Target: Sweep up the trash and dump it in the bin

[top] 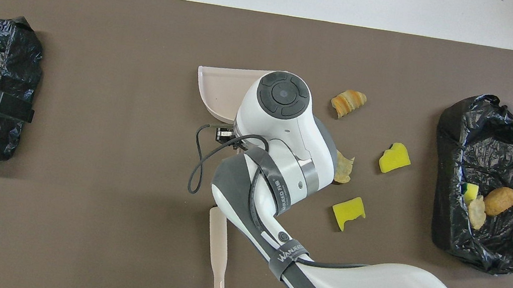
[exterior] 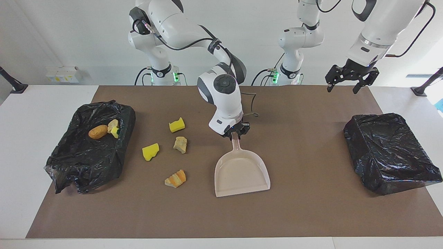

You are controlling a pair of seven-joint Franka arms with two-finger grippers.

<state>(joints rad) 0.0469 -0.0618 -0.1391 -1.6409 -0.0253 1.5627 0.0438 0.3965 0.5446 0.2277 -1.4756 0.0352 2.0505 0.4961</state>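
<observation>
I have the right gripper (exterior: 236, 133) down on the dustpan (exterior: 242, 173) handle; whether it pinches I cannot tell. 4 trash scraps (exterior: 179, 144) lie on the mat beside the pan, toward the right arm's end; 3 more sit in the bin (exterior: 88, 155). The left gripper (exterior: 351, 77) waits, fingers spread, over the mat's edge.

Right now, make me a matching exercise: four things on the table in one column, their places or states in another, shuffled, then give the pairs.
Things:
1. dustpan
2. brown lump
3. orange wedge
4. left gripper

Places or states:
A. in the bin at the right arm's end
B. open, raised, waiting
C. flat on the mat, handle at the right gripper
D. loose on the mat, between dustpan and bin

Pairs: 1-C, 2-A, 3-D, 4-B
</observation>
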